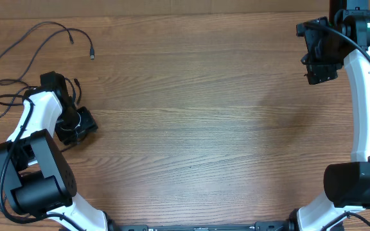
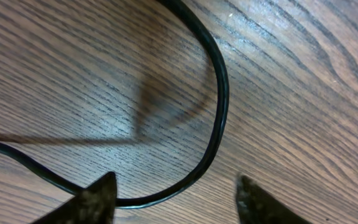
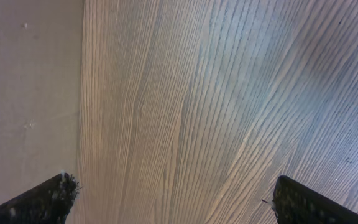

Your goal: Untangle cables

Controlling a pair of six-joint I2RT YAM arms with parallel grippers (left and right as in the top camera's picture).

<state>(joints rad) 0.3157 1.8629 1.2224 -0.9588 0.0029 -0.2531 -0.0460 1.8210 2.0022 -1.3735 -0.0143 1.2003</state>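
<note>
Thin black cables (image 1: 44, 24) (image 2: 219, 93) sprawl in loose loops along the left edge of the pale wooden counter (image 1: 204, 128), reaching toward its far left corner, with two small plug ends trailing inward. The left tool (image 1: 76, 125) sits just beside them. Only its wrist view shows the jaws parted, with one cord curving flat between the fingertips and not pinched. Bare wood spans the wide middle. At the far right corner the right tool (image 1: 318, 64) is spread wide, holding nothing. Its wrist view alone shows the counter's edge against a grey surface (image 3: 30, 81).
</note>
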